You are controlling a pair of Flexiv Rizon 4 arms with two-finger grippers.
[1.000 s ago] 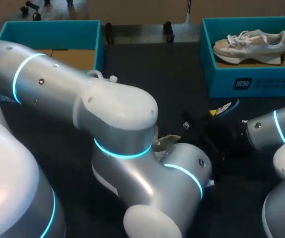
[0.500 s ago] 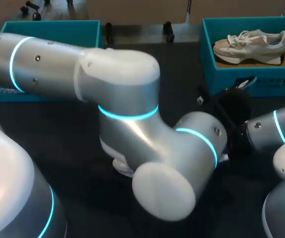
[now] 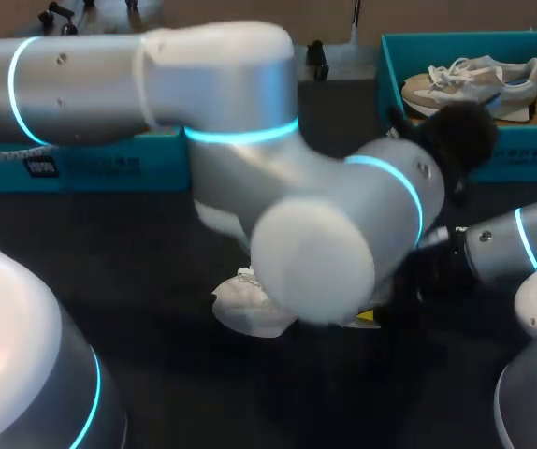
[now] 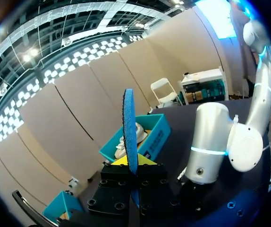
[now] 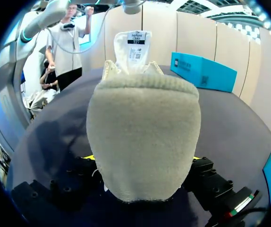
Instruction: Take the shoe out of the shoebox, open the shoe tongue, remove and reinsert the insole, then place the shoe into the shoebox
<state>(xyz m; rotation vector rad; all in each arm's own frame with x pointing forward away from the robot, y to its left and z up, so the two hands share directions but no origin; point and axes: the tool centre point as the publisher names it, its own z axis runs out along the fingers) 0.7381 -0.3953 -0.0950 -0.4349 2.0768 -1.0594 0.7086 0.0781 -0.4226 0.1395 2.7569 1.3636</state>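
A thin blue insole (image 4: 129, 127) stands on edge between the fingers of my left gripper (image 4: 130, 163), which is shut on it. In the head view that gripper's black head (image 3: 457, 131) hangs in front of the right teal shoebox (image 3: 493, 154). A beige-and-white shoe (image 5: 142, 137) lies on the dark table with its heel toward my right gripper (image 5: 142, 158), whose yellow tips press it from both sides. Its tongue (image 5: 133, 45) stands up. In the head view only the shoe's white toe (image 3: 250, 307) shows under my left arm.
A second matching shoe (image 3: 474, 79) lies in the right shoebox, which the left wrist view also shows (image 4: 154, 139). Another teal box (image 3: 91, 166) stands at the far left, half hidden by my left arm (image 3: 250, 122). My right arm (image 3: 507, 248) comes in low at the right.
My left arm has swung up and toward the far right, carrying the insole away from the shoe. The shoe's toe now shows beneath it. The right arm has stayed put.
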